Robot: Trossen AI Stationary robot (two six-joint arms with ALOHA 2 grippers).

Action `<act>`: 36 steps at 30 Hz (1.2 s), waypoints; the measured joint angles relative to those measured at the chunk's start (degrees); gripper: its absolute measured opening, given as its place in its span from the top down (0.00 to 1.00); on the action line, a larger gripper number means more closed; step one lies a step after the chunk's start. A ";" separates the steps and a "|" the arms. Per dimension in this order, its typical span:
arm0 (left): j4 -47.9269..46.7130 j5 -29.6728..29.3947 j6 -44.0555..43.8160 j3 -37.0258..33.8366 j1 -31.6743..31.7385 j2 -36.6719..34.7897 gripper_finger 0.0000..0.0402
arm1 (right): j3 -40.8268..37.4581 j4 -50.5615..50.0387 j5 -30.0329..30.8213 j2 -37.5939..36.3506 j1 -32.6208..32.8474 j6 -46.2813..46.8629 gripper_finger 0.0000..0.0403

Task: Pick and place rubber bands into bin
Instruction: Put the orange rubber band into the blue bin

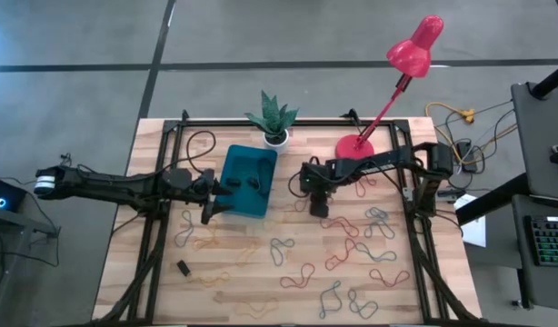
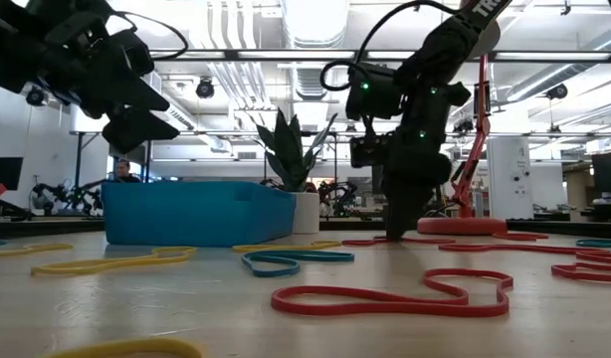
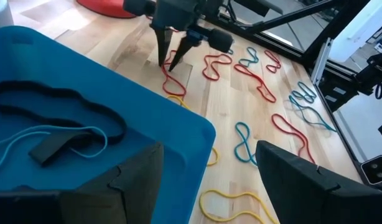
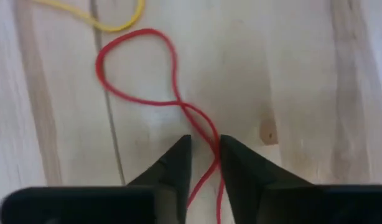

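My right gripper [image 1: 318,211] [image 4: 204,149] points down at the table just right of the teal bin [image 1: 249,180] [image 3: 197,134], closing on a red rubber band [image 4: 132,65] [image 3: 172,84] that lies flat in a figure-eight on the wood. My left gripper [image 1: 215,202] [image 3: 206,180] hangs open over the bin's near left corner, holding nothing. In the bin lie a dark band [image 3: 60,102] and a light blue band [image 3: 29,140]. Many more bands, red, yellow and teal, lie scattered over the near half of the table [image 1: 306,272]. My right gripper has the red band's two strands [image 4: 206,134], just below the point where they cross, between its two fingertips. It comes from above, pointing down, its tips at the table top. The band lies on the wood, its loop [image 4: 110,81] spread out beyond the fingers.
A white pot with a green plant [image 1: 275,123] stands behind the bin, and a red desk lamp's base [image 1: 356,145] behind my right gripper. A yellow band [image 4: 110,22] lies close to the red one. A small black object [image 1: 183,267] lies near left. Black frame rails [image 1: 415,227] border the table.
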 joint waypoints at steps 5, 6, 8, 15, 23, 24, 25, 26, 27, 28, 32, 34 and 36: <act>0.15 0.00 0.00 0.12 0.00 -0.19 0.40 | 2.50 -0.48 -1.42 0.38 0.67 7.24 0.95; 0.23 0.00 0.00 0.12 0.00 -0.19 0.40 | 3.41 -0.50 -3.00 0.58 0.82 8.71 0.96; 0.34 0.00 0.00 0.12 0.00 -0.25 0.40 | 5.48 -1.45 -6.82 0.95 1.24 11.25 0.98; 3.67 0.00 0.00 0.19 0.00 -0.21 0.40 | 17.43 -3.78 -14.13 -1.84 3.45 16.80 0.98; 3.63 0.02 0.87 0.19 0.00 -0.80 0.40 | 35.20 -2.16 -4.02 -0.40 1.12 16.20 0.98; 3.87 0.00 1.56 0.19 0.00 -1.06 0.40 | 37.07 -1.62 -3.55 1.17 0.21 16.30 0.98; 4.48 0.02 1.84 0.19 0.00 -1.34 0.40 | 38.82 -1.03 -3.59 3.05 -0.67 16.58 0.98; 5.03 0.02 1.92 0.19 0.00 -1.76 0.40 | 40.95 -0.24 -3.75 5.35 -1.40 16.84 0.98; 5.49 0.02 1.95 0.19 0.00 -2.22 0.40 | 43.41 0.21 -3.85 7.68 -2.13 16.89 0.98; 6.19 0.02 1.97 0.19 0.00 -2.70 0.40 | 45.87 -0.33 -3.89 10.08 -2.81 16.81 0.98; 6.90 0.04 1.99 0.19 0.00 -5.23 0.40 | 58.19 -9.08 -5.08 20.07 -4.26 15.79 0.97; 6.88 0.03 1.99 0.19 0.00 -6.42 0.40 | 64.55 -15.91 -5.31 23.92 -4.23 15.27 0.94; 6.87 0.03 1.99 0.07 0.00 -7.53 0.40 | 70.28 -22.82 -5.21 26.62 -3.70 12.88 0.90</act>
